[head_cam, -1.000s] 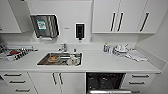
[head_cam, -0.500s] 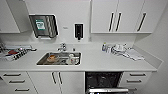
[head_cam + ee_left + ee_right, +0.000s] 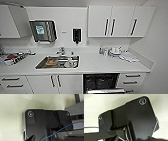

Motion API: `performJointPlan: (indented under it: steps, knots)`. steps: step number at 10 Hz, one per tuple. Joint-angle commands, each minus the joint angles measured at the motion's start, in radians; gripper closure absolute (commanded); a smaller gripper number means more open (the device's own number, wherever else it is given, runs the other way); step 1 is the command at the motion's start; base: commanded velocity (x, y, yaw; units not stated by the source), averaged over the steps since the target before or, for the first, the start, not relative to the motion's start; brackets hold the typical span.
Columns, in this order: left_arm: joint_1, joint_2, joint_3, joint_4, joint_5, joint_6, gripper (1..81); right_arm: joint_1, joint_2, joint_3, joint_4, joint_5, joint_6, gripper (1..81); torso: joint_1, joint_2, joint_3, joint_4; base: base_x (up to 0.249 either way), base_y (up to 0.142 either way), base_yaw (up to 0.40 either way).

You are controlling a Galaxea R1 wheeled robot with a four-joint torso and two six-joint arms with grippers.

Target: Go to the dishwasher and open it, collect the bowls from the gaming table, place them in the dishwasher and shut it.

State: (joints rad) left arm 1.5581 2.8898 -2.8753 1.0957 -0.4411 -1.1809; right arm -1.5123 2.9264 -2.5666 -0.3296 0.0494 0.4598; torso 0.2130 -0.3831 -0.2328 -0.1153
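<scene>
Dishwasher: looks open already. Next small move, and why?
Probably back off and turn toward the bowls. The dishwasher shows its dark interior below the counter, its door dropped forward, so the opening step seems done. No bowls are visible in it yet.

Black wrist plate, silver screws, blue cable

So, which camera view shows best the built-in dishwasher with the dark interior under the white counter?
The head view shows it best: the built-in dishwasher with the dark interior stands open under the white counter, right of the steel sink. The two wrist views look at the robot's own dark plate and a pale surface, so they tell nothing about the dishwasher.
</scene>
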Motion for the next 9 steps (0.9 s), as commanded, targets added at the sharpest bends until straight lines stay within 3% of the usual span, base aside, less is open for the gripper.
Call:
performJointPlan:
  steps: [1,2,3,4,7,8,9]
  knots:
    - [-0.025,-0.016,-0.015,0.007,0.033,0.003,1.0,0.043,-0.01,-0.001,-0.005,-0.049,-0.004,1.0,-0.061,0.095,-0.002,0.0,0.0,0.0,0.0]
    - [-0.025,-0.016,-0.015,0.007,0.033,0.001,1.0,0.048,-0.008,-0.006,-0.003,-0.049,-0.001,1.0,-0.082,0.128,0.006,0.0,0.0,0.0,0.0]
    - [-0.025,-0.016,-0.015,0.007,0.033,0.001,1.0,0.049,-0.008,-0.006,-0.003,-0.049,-0.001,1.0,-0.166,0.258,0.007,0.0,0.0,0.0,0.0]
    - [-0.025,-0.016,-0.015,0.007,0.033,0.001,1.0,0.05,-0.008,-0.006,-0.003,-0.049,0.0,1.0,-0.121,0.188,0.008,0.0,0.0,0.0,0.0]
    - [-0.025,-0.018,-0.015,0.006,0.033,0.001,1.0,0.051,-0.007,-0.006,-0.003,-0.049,0.0,1.0,-0.198,0.305,0.008,0.0,0.0,0.0,0.0]
    - [-0.025,-0.018,-0.015,0.006,0.033,0.001,1.0,0.05,-0.007,-0.006,-0.003,-0.049,0.0,1.0,-0.156,0.239,0.008,0.0,0.0,0.0,0.0]
    - [-0.025,-0.019,-0.015,0.006,0.033,0.001,1.0,0.048,-0.007,-0.006,-0.003,-0.049,0.0,1.0,-0.175,0.27,0.082,0.0,0.0,0.0,0.0]
